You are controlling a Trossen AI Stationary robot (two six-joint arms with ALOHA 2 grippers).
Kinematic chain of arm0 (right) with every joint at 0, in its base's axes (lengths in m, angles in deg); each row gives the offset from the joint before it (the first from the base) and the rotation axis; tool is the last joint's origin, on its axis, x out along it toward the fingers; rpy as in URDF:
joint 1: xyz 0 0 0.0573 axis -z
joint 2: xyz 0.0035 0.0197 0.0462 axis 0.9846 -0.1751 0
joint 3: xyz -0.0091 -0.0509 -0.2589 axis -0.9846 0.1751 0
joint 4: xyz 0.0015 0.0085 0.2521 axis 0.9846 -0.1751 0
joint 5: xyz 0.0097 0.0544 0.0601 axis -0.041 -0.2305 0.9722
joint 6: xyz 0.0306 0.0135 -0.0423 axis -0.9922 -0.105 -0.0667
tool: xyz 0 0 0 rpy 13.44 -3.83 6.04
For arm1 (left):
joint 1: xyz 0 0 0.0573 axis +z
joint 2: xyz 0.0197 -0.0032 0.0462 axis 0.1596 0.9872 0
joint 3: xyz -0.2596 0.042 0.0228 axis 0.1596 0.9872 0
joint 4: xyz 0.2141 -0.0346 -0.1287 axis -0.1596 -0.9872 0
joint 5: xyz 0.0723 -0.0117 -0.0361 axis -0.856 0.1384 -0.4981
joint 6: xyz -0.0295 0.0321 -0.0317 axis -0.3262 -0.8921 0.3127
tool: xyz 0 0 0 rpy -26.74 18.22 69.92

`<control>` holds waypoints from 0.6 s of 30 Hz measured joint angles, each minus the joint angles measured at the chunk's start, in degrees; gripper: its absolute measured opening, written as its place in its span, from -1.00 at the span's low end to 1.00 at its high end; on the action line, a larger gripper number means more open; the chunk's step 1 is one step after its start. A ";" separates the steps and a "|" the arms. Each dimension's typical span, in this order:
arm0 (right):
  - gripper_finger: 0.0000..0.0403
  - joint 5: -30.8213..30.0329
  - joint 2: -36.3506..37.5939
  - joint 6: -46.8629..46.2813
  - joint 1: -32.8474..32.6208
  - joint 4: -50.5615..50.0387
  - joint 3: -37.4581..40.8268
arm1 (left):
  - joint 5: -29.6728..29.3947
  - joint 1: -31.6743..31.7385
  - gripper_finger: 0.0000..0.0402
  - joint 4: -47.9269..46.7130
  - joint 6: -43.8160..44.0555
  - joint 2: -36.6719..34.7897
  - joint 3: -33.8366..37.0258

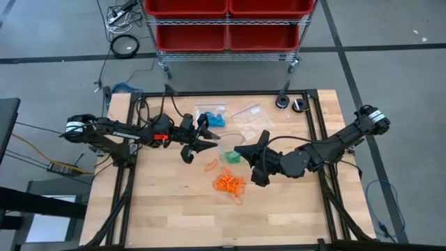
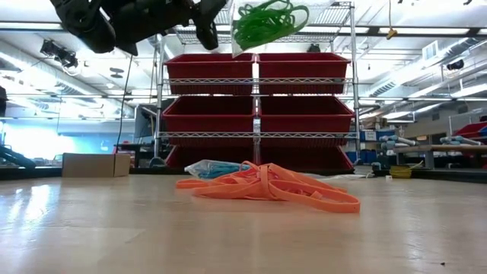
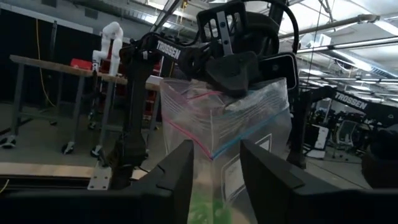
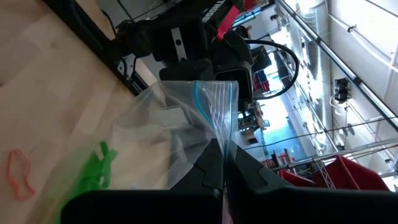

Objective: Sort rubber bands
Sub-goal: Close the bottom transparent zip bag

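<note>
A clear zip bag (image 1: 227,148) hangs above the table's middle with green rubber bands (image 2: 268,23) in its bottom. My right gripper (image 4: 222,167) is shut on the bag's top. My left gripper (image 3: 216,180) is open, and its two fingers stand on either side of the bag's near top corner; whether they touch it, I cannot tell. A pile of orange rubber bands (image 1: 229,183) lies on the table below, with a single orange band (image 1: 210,165) beside it. Blue rubber bands lie in another clear bag (image 1: 212,116) farther back. My right gripper pinches the bag's zip-top edge (image 4: 216,127) between its two shut fingers, coming about level from the table's right. The bag hangs below the fingers, clear of the table, its mouth partly spread and the green bands low inside it.
A further clear bag (image 1: 248,118) lies flat at the far middle. Two small dark round things (image 1: 282,102) sit near the far edge. A rack of red bins (image 1: 226,24) stands beyond the table. Bare wood lies along the near edge.
</note>
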State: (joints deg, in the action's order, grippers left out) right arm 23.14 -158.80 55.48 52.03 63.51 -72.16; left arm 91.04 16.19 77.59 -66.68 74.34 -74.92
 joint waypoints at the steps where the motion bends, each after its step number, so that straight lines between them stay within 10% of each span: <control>1: -1.00 0.00 0.00 -0.04 0.01 0.02 0.00 | 0.01 0.00 -0.37 0.08 0.00 0.00 0.00; 18: -1.00 -3.75 0.00 -5.37 0.32 -5.79 -0.02 | 0.22 -1.88 -0.97 3.07 -4.72 -0.02 0.00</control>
State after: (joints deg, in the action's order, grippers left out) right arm 19.38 -158.80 50.11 52.35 57.72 -72.19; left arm 91.27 14.31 80.66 -71.40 74.32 -74.92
